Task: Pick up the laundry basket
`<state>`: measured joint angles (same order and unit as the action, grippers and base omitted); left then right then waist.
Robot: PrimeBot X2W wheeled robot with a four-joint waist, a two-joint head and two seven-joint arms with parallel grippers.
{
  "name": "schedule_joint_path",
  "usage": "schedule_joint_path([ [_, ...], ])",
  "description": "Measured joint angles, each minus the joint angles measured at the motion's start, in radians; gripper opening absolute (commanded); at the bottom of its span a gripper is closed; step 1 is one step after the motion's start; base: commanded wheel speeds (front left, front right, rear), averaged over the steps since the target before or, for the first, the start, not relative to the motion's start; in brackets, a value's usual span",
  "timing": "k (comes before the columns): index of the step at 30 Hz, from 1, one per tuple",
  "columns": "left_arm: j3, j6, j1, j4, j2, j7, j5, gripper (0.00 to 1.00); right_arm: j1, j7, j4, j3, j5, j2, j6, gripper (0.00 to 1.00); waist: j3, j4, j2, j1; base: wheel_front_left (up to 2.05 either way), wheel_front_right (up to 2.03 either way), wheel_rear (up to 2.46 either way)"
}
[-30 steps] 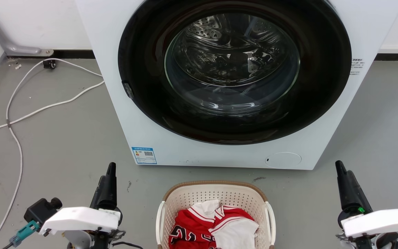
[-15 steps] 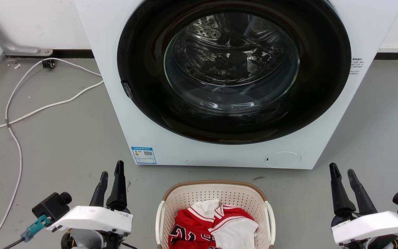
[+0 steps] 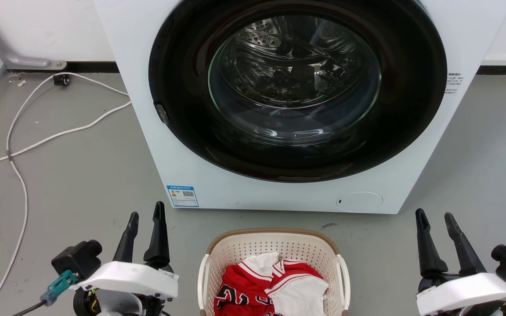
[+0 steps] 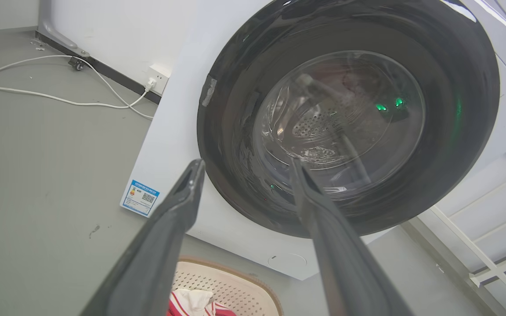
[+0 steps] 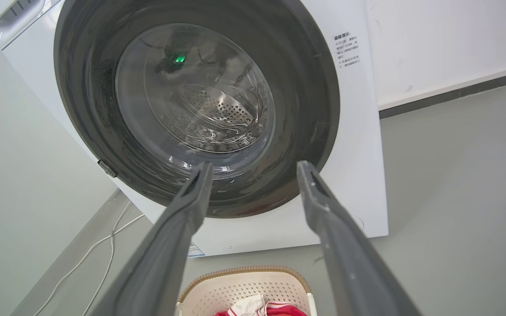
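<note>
Cream-white perforated plastic brown-rimmed laundry basket (image 3: pixel 275 231) sits on grey floor (image 3: pixel 81 175) before white front-loading washer (image 3: pixel 136 66), between left gripper (image 3: pixel 146 210) and right gripper (image 3: pixel 434 213), both jaws wide, empty, not touching it.

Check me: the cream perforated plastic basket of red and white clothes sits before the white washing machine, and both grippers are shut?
No: the head view shows the dark-fingered left gripper and right gripper both open, fingers spread. The rest stands.
</note>
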<state>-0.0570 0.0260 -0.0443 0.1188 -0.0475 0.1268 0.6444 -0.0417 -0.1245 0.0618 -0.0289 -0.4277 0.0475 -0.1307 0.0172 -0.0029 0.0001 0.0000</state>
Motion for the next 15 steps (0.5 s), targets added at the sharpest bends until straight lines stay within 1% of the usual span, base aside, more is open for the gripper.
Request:
schedule_joint_path([
  [15,-0.027,-0.010,0.010,-0.019,0.000,0.038,-0.154,1.00,-0.020,-0.040,-0.032,0.007,0.171,0.000,0.000,1.00,0.003,0.002,0.0000,0.0000,0.00,0.00,0.00],
])
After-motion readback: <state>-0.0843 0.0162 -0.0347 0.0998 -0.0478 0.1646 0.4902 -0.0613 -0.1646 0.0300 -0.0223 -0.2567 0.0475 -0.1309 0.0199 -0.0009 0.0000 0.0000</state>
